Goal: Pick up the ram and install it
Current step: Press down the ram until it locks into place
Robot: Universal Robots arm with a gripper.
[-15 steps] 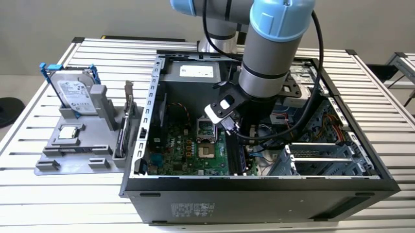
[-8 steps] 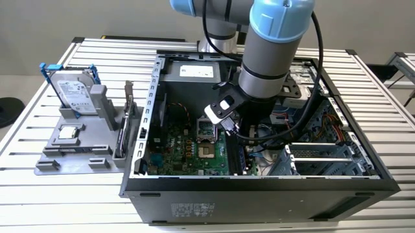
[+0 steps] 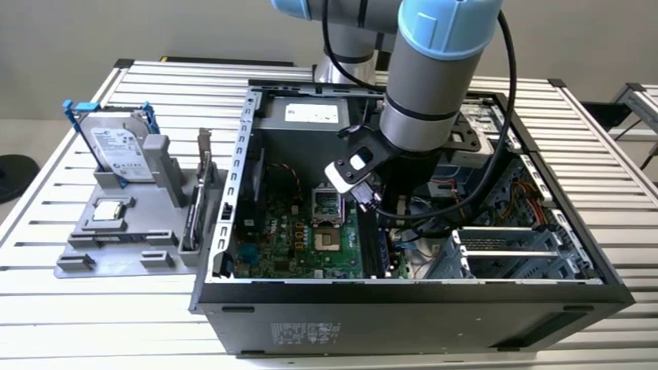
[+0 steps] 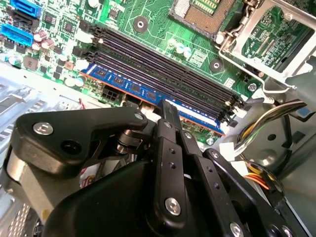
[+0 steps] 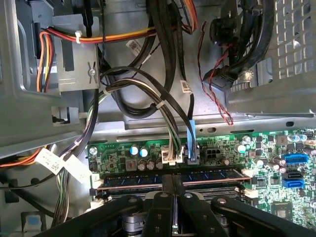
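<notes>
My pincer point(image 4: 170, 111) is down inside the open computer case point(image 3: 231, 231), its two fingers pressed together on the top edge of the ram point(image 4: 128, 84), near the stick's middle. The ram stands edge-up directly below my fingertips, sitting in the slot of the motherboard point(image 4: 148, 19) nearest the board's edge; in the first wrist view the same ram point(image 5: 133, 178) runs out to either side of my fingers point(image 5: 165, 185). So the pick-up is done and the stick is in its slot. Whether it is fully seated and the end latches have closed, I cannot tell.

Just beyond the ram, on the far side from me, lie three empty black memory slots point(image 4: 163, 64). Past those sits the open processor socket point(image 4: 207, 10). Behind my pincer, bundled cables point(image 5: 163, 64) crowd the case. Well outside the case, a grey holder point(image 3: 123, 231) keeps a hard drive point(image 3: 119, 150) upright.
</notes>
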